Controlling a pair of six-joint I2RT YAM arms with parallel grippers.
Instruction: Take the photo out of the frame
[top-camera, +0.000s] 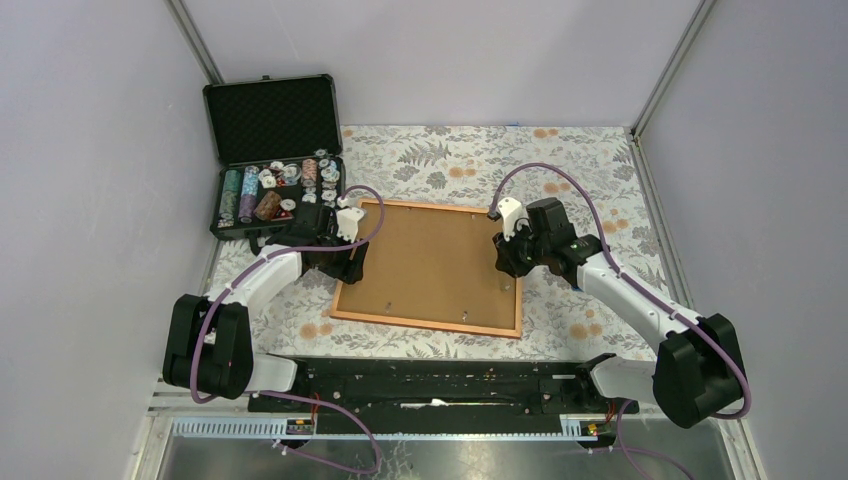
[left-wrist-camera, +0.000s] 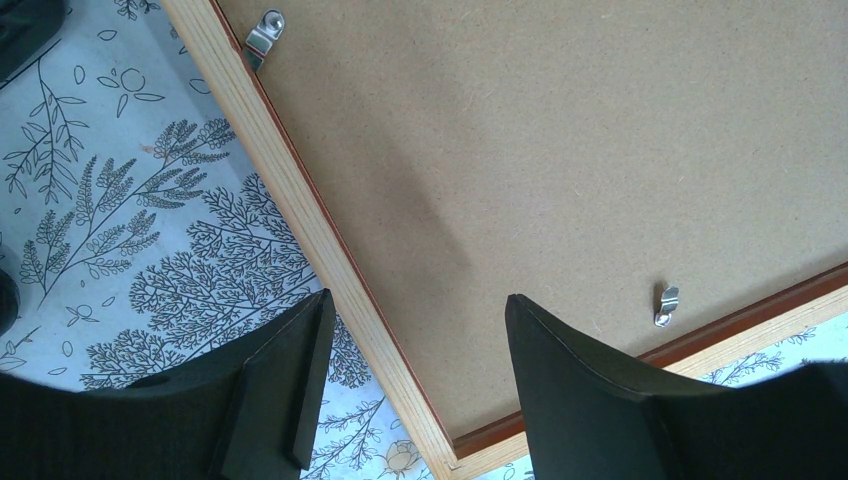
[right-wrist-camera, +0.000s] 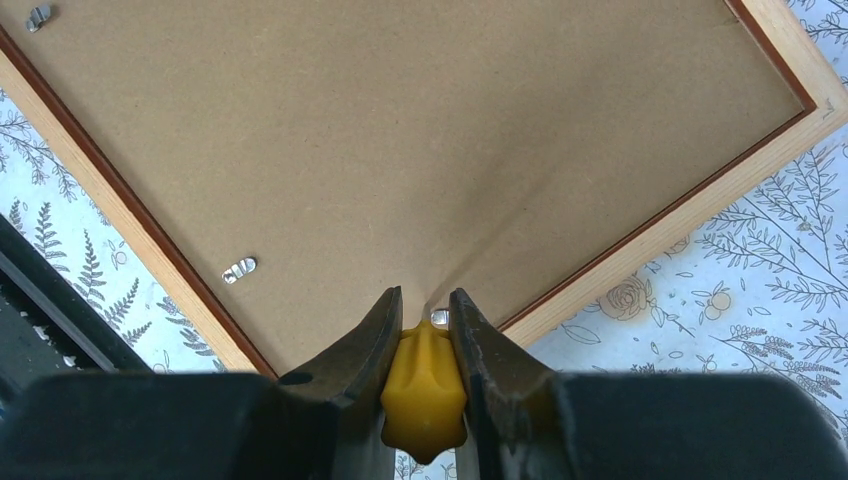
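The frame (top-camera: 424, 325) lies face down on the floral cloth, its brown backing board (top-camera: 430, 262) up. The photo is hidden beneath the board. My left gripper (top-camera: 346, 262) is open and empty, its jaws straddling the frame's left wooden edge (left-wrist-camera: 300, 210) near a corner; in the left wrist view the gripper (left-wrist-camera: 418, 298) hovers just above it. My right gripper (top-camera: 503, 262) is at the frame's right edge (right-wrist-camera: 640, 250). In the right wrist view the gripper (right-wrist-camera: 425, 295) is shut on a yellow tool (right-wrist-camera: 425, 385), whose tip meets a small metal clip (right-wrist-camera: 439, 318) on the board.
An open black foam-lined case (top-camera: 272, 120) with poker chips (top-camera: 268, 192) stands at the back left, close behind my left arm. Other metal clips (left-wrist-camera: 262, 30) (left-wrist-camera: 667, 303) (right-wrist-camera: 239, 270) sit along the board's edges. Grey walls enclose the table.
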